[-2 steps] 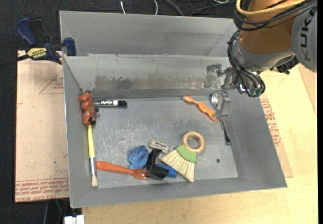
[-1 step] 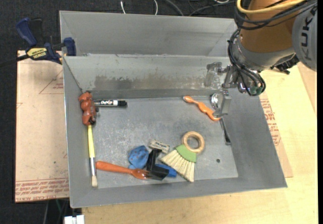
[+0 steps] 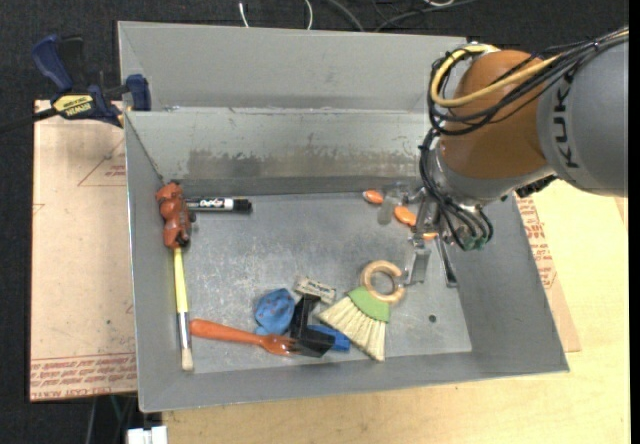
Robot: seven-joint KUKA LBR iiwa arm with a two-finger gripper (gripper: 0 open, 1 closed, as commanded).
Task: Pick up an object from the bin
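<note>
Over the right part of the grey bin (image 3: 300, 147), the gripper (image 3: 430, 272) hangs low, its fingers spread with bare floor between them. A wooden ring (image 3: 383, 279) lies just left of it, touching a small straw brush (image 3: 358, 324). Closing from this spot would likely catch nothing, or knock the ring aside. Further left lie a blue lump (image 3: 274, 309), an orange spoon (image 3: 235, 335), a black marker (image 3: 215, 204) and a yellow stick (image 3: 181, 302).

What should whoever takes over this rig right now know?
Gripper: open, nothing between its fingers, over the right part of the bin, just right of the wooden ring.
Front heap: small brush, blue piece, orange spoon.
Left: black marker, yellow stick.
Done: nothing picked yet.
Left: grasp one thing and lift it out.
</note>
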